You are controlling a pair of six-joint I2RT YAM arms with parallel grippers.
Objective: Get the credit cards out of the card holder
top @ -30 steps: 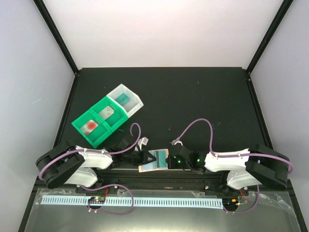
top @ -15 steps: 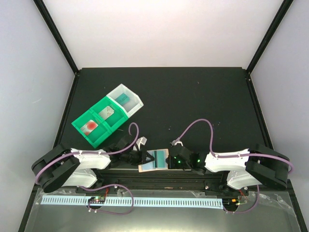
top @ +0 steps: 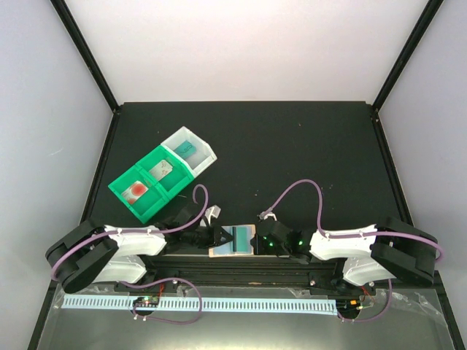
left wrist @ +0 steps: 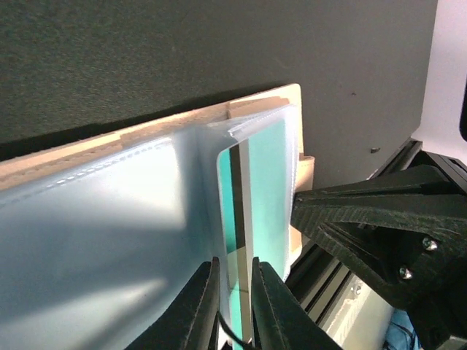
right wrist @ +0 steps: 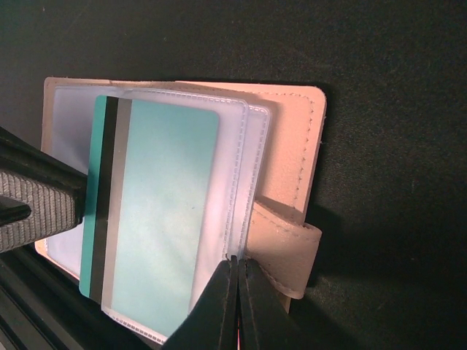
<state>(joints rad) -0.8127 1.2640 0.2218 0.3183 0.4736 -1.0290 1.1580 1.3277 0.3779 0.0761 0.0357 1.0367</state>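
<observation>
Card holder lies at the near edge of the table, right gripper nipped tight on its clear sleeve, left gripper open around the half-out teal card: pull straight along the sleeve while you pin the holder.

blocked: bins far-left; left tool, right tool flanking card holder | free: mat beyond

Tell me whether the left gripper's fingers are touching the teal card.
Not clearly. The left wrist view shows the fingers of the left gripper open around the striped end of the teal card, which is far thinner than the gap between them.
</observation>
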